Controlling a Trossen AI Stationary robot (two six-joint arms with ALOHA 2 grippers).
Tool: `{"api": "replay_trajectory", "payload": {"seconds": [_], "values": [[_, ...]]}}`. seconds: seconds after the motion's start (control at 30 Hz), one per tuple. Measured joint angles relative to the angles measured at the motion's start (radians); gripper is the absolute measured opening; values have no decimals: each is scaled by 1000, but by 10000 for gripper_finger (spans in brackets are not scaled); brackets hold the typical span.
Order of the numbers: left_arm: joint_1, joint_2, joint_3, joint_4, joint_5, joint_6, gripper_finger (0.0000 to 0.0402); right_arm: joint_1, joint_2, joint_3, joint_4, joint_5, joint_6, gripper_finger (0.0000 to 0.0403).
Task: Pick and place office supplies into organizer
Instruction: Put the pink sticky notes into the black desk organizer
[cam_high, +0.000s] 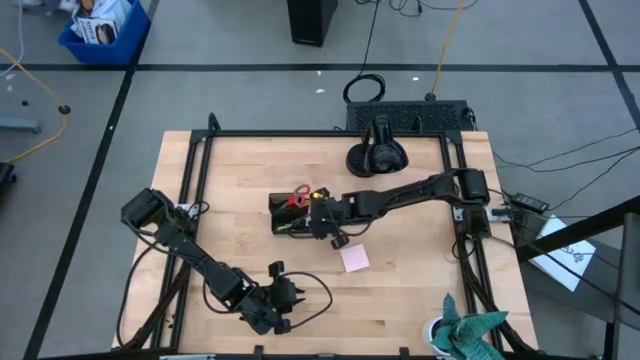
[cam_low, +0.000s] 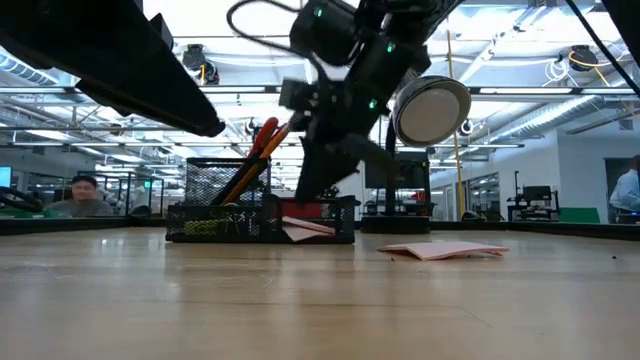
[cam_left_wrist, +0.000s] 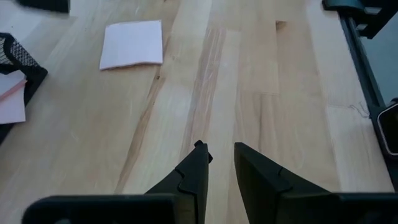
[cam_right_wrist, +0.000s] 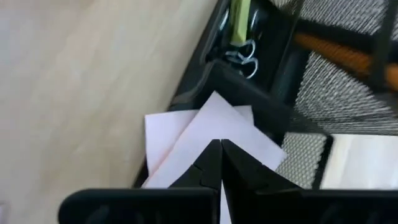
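While the left gripper (cam_high: 283, 296) waits near the front edge of the table (cam_high: 420, 290) with a narrow gap between its fingers (cam_left_wrist: 194, 171) and nothing in it, the right gripper (cam_high: 322, 222) is at the organizer (cam_high: 295, 214), which stands near the middle of the table. The organizer is a black mesh tray with several compartments. In the taller back compartment the red-handled scissors (cam_high: 298, 197) and the orange pencils (cam_low: 250, 165) stand tilted. In a low front compartment lie a yellow-green piece (cam_right_wrist: 239, 18) and small wire clips (cam_right_wrist: 244, 56). The right gripper is clenched on pale pink sticky notes (cam_right_wrist: 205, 140) at the front wall of the organizer; the sheets are fanned out and stick out over the wall, and one corner points upward. A second pink sticky-note pad (cam_high: 354, 259) lies flat on the wood, just beside the organizer, toward the front right. It is square, and its top sheet lifts a little.
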Motion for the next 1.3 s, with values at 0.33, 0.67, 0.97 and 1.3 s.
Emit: {"api": "replay_trajectory", "payload": {"seconds": [0.33, 0.67, 0.97, 1.3], "values": [[0, 0, 0, -3, 0, -8, 85, 108, -152, 0, -104, -1, 100, 0], [0, 0, 0, 1, 0, -16, 85, 390, -205, -32, -229, 62, 201, 2], [0, 0, 0, 4, -3, -26, 85, 490, -203, -305, -66, 428, 318, 84], [0, 1, 0, 27, -8, -31, 85, 415, -203, -469, 92, 331, 524, 105]]}}
